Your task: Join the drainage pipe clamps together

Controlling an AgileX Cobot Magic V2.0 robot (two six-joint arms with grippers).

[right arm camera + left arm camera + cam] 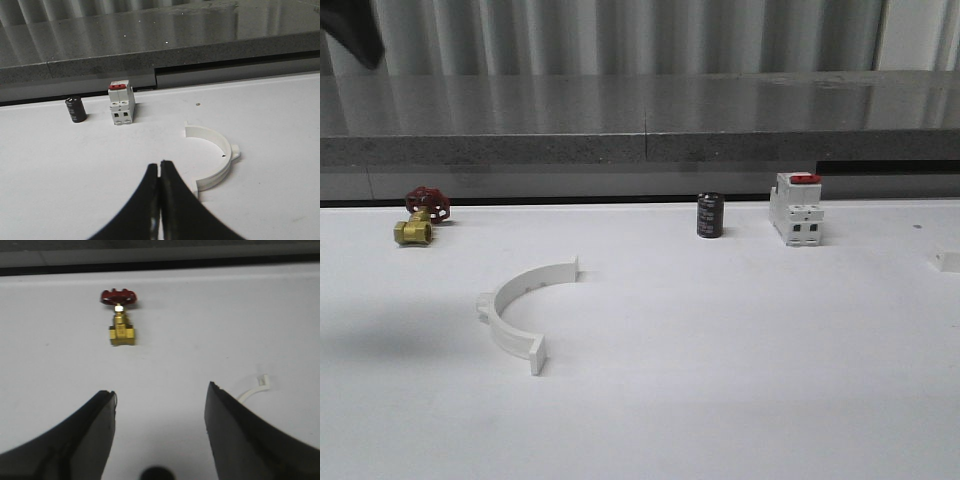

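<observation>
Front view: brass valve with red handwheel (418,217) far left on white tabletop (720,350) | white plastic semicircular half-ring clamp (520,305) lies left of centre | black cylinder (710,215), white breaker with red top (796,209) at back | left claw (160,395) released, empty | right claw (159,167) clenched on nothing, second white half-ring clamp (212,155) just beside
</observation>
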